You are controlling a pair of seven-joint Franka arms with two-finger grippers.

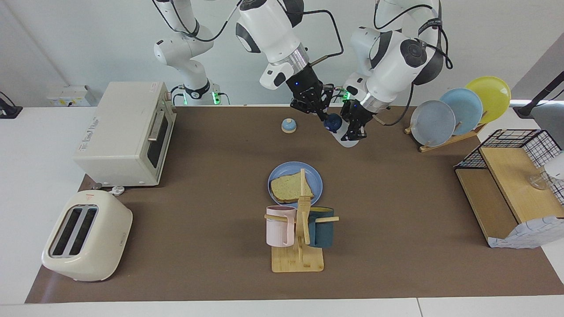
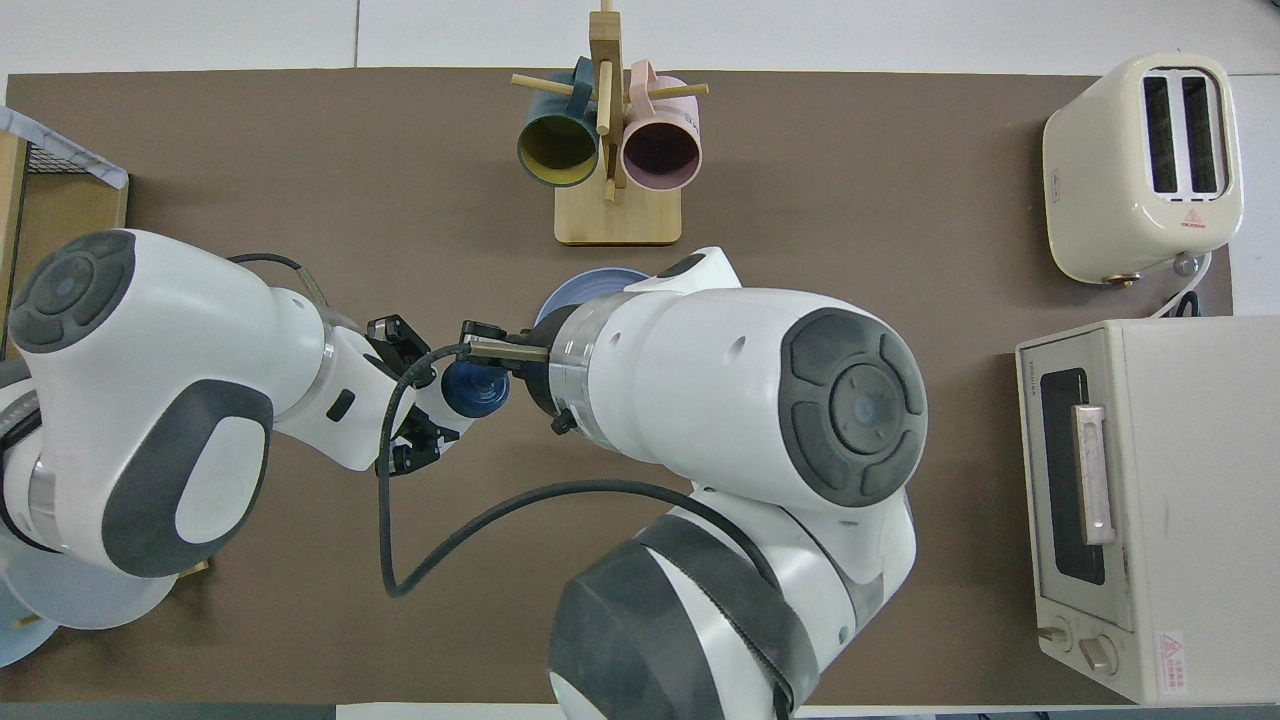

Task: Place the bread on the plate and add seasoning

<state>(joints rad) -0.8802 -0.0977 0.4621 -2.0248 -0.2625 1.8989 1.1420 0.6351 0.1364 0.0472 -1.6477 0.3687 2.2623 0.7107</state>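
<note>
**Facing view: one gripper on the bottle, one beside the cap**

Facing view first: the right gripper [image 1: 324, 115] has its fingertips nearly shut beside the navy cap of the seasoning [image 1: 338, 128], and the left gripper [image 1: 355, 128] is clamped around the whitish body just below it. Only the left one is closed on the bottle, which hangs above the brown mat at about one o'clock from the plate [image 1: 275, 175]. Seen from overhead, the cap [image 2: 474, 388] sits squarely between the two wrists.

To my eye the cap is still on the bottle. To take it off well, the left gripper should hold the body dead steady while the right one twists about the bottle's own axis and then lifts straight along it, with no sideways pull that would tip grains out early.

The bottle is tilted: its long axis runs from the cap, up toward eleven o'clock, down to the base at five o'clock in the facing view.

The bread [image 1: 291, 188] already lies flat on the plate, near the table's middle, with the mug rack [image 1: 298, 259] at six o'clock from it and the small bell [image 1: 288, 126] at twelve.
</note>
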